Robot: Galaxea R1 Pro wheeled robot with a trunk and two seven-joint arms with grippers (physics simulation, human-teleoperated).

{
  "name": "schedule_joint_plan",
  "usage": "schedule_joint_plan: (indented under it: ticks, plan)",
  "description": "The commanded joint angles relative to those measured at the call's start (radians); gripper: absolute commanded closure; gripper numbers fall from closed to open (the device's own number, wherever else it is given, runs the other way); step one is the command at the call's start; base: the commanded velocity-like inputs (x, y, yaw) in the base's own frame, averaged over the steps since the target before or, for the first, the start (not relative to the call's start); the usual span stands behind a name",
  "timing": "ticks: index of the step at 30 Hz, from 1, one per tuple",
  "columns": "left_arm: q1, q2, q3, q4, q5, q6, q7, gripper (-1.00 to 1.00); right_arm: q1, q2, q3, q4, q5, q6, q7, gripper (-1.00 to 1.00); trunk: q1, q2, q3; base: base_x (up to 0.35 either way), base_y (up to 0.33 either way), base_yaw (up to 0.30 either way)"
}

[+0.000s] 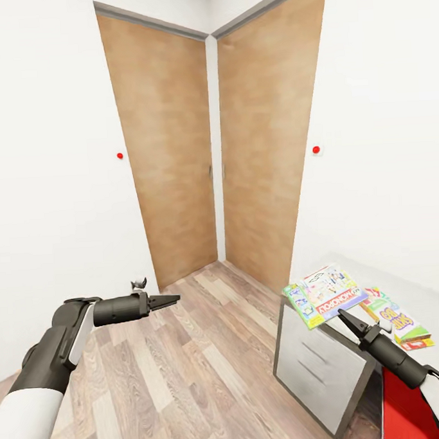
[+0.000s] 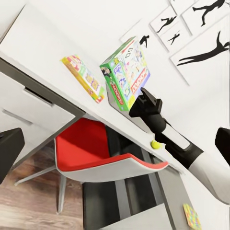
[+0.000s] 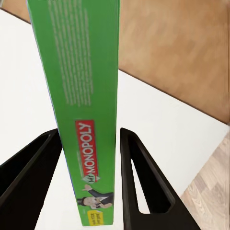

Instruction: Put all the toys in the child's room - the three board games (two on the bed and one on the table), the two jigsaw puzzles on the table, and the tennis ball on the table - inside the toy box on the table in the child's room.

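The right end effector has its two dark fingers closed on either side of the Monopoly board game, gripping the green box by its edge. In the right wrist view the green side panel with the red Monopoly banner stands between the fingers, which press against both faces. From the head view the box sits over the near corner of the desk, tilted, with its printed top face turned up; whether it rests on the desktop or is held just clear of it I cannot tell. Just beyond it on the desk lies the SKIP BO board game, flat, with another flat colourful item beside it that is too small to make out.

In the left wrist view the Monopoly box is held face up at the right end effector, with the SKIP BO box lying near it. The tennis ball is on the desktop next to the right arm, and a jigsaw puzzle lies farther along the same surface. A red-seated chair is tucked under the desk.

The left end effector is held out over the wood-plank floor, well apart from the desk, its fingers wide open and gripping nothing. Two brown wooden doors meet in the corner ahead
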Motion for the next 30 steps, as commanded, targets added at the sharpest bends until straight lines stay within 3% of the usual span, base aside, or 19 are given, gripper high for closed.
schedule_joint_plan:
  ticks: [1,12,30]
  plan:
    - [-0.001,0.001,0.000,0.000,0.002,0.008,-0.001,-1.00,-0.001,0.000,-0.002,0.001,-0.006,0.009,0.001,1.00,0.001,-0.002,-0.003,0.000,0.000,-0.269]
    - [-0.001,0.002,0.000,0.000,0.002,0.008,-0.001,-1.00,-0.001,-0.001,-0.057,0.017,-0.007,0.010,0.001,1.00,0.001,-0.002,-0.007,0.000,0.000,-0.269]
    - [-0.001,0.002,0.001,0.000,0.004,0.008,-0.003,-1.00,-0.001,-0.001,-0.061,0.020,-0.009,0.034,0.033,1.00,0.001,-0.002,-0.014,0.000,0.000,-0.271]
